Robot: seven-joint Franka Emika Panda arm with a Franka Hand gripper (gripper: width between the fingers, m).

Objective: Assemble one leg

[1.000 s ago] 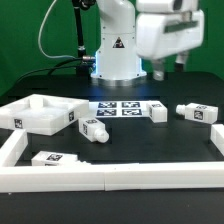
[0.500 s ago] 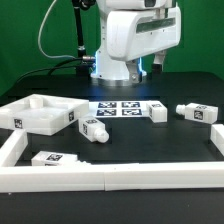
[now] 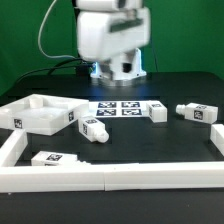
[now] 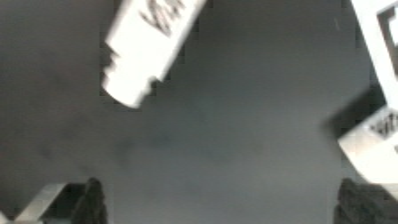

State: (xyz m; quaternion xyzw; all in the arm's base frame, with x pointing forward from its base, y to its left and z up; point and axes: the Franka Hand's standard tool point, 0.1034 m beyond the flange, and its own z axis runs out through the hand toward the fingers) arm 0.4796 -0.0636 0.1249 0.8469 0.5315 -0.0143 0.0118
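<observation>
Several short white legs lie on the black table: one by the marker board (image 3: pixel 95 129), one at its right end (image 3: pixel 157 112), one at the far right (image 3: pixel 198 113) and one at the front left (image 3: pixel 47 158). A white square top (image 3: pixel 38 113) lies at the exterior view's left. My gripper (image 3: pixel 112 60) hangs high above the back of the table, touching nothing. In the wrist view my gripper (image 4: pixel 222 205) is open and empty, with its fingertips (image 4: pixel 80 200) far apart. That view is blurred and shows one white part (image 4: pixel 151 45) and another (image 4: pixel 374 125) below.
The marker board (image 3: pixel 122 108) lies flat in front of the robot base (image 3: pixel 120 68). A low white wall (image 3: pixel 110 178) runs along the front and both sides of the work area. A black cable (image 3: pixel 45 40) hangs at the back left.
My gripper has swung across the back of the table from the exterior view's right toward its left, staying high. The parts on the table have not moved.
</observation>
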